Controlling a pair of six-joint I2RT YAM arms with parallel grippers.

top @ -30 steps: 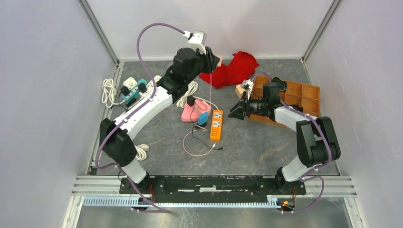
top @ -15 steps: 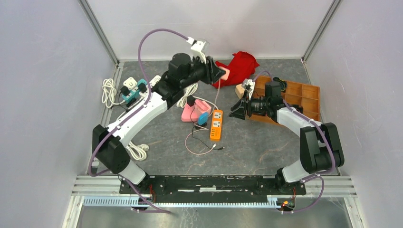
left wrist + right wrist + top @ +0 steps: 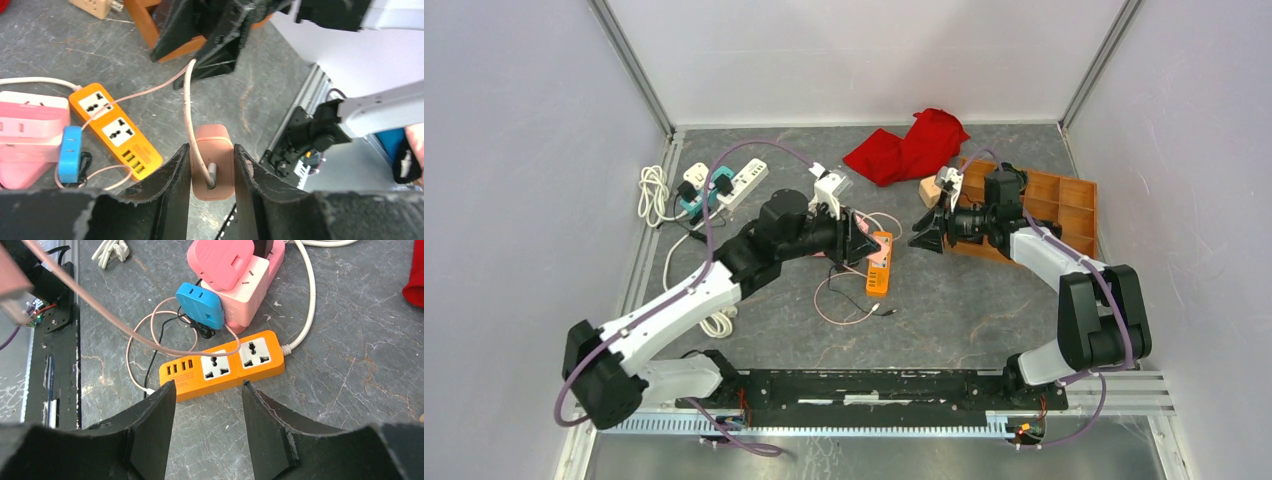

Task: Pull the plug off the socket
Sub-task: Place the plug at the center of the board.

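Clamping the pink plug [image 3: 214, 186], the left pincer [image 3: 211, 157] pins it between both fingers.

The top camera looks steeply down from above and behind the arm bases, taking in the whole table [image 3: 984, 310] from far off. The left wrist camera peers out between its own jaws, close and low, toward the right arm [image 3: 385, 102]. The right wrist camera faces down at the table from nearby. All three views share the orange power strip [image 3: 881, 262].
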